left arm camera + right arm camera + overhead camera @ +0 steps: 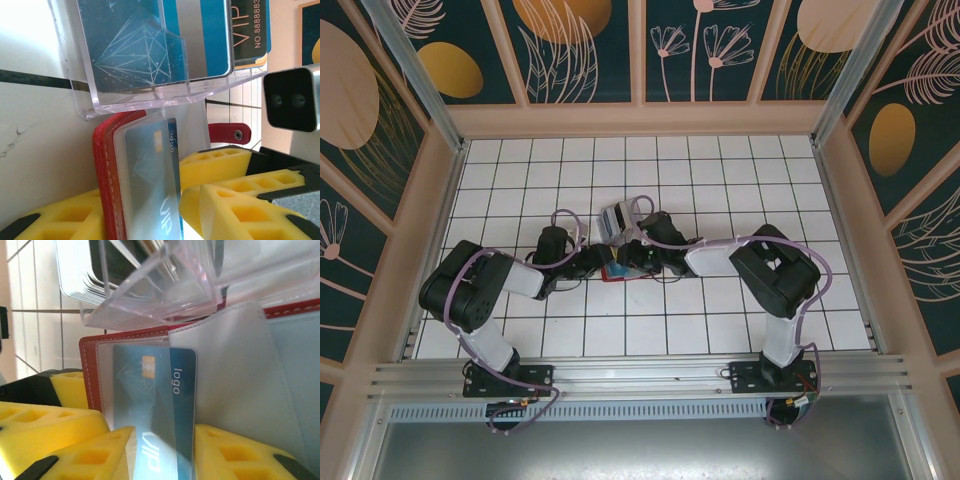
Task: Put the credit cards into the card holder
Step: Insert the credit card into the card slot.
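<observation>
Top view: both arms meet mid-table (740, 180) with their wrists stacked over the card holder (612, 272), so just a red sliver of it peeks out. The clear box (620, 218) butts against its far side. Right wrist cam fills in detail: the holder lies open with a teal credit card (150, 400) ("logo", "VIP") seated in the frosted pocket beside the red stitched edge. The right gripper (162, 440) is part-open, yellow fingers (65, 455) either side of that card; can't tell if they pinch it. Left wrist cam: the left gripper (150, 212) is also parted, straddling holder and card, contact unclear. This cam adds the red snap strap (227, 134), the other arm's camera block (292, 100), and the spare cards (135, 40) standing in the box. The box rim overhangs the holder's far edge but leaves that end of the pocket in view.
</observation>
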Robot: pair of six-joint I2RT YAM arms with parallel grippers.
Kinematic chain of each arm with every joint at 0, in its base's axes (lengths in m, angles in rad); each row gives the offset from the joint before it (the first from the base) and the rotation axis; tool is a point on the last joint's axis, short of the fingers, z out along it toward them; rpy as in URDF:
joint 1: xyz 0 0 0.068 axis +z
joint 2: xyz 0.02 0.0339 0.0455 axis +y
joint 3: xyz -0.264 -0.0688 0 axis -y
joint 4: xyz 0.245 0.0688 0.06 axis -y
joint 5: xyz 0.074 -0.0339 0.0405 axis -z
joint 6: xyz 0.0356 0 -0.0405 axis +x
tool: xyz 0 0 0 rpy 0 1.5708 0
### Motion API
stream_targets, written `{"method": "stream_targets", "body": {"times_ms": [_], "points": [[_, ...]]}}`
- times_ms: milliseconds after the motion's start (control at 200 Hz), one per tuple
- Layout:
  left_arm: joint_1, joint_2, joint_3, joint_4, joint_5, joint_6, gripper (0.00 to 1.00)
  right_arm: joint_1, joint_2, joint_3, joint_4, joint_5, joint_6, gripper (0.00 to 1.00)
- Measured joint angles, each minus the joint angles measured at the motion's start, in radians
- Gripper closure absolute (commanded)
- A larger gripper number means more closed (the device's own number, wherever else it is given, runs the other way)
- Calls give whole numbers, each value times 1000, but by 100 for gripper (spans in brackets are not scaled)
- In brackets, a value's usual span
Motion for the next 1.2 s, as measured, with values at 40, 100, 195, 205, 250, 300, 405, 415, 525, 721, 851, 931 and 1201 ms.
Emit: {"method": "stream_targets", "body": {"times_ms": [40, 100, 195, 205, 250, 300, 405, 415, 525, 721, 851, 931, 1201], "points": [[0, 2, 3, -7, 0, 2, 61, 4, -4, 8, -23, 18, -23, 63], [0, 11, 13, -23, 0, 7, 68, 14, -5, 14, -49, 42, -58, 63], [4, 23, 26, -47, 5, 16, 70, 35, -6, 23, -72, 56, -93, 63], [5, 23, 26, -46, 6, 16, 69, 36, -6, 24, -74, 58, -98, 63], [6, 23, 26, -48, 8, 16, 66, 37, -6, 29, -85, 58, -106, 63], [6, 22, 26, -48, 9, 17, 59, 37, -5, 33, -91, 58, -116, 63], [10, 10, 28, -47, 22, -1, 51, 24, -8, 38, -98, 49, -123, 63], [10, 9, 28, -47, 23, -2, 51, 23, -8, 39, -98, 49, -123, 63], [12, 0, 34, -66, 19, -10, 48, 21, -8, 43, -104, 51, -131, 63], [46, -17, 36, -99, 34, -5, 55, 21, -5, 58, -96, 57, -166, 60], [63, -6, 38, -119, 43, 15, 62, 31, 21, 68, -93, 50, -194, 54], [71, -4, 36, -119, 55, 15, 63, 42, 28, 80, -97, 62, -208, 54], [83, 14, 34, -98, 80, 8, 64, 50, 45, 115, -142, 76, -241, 54]]}}
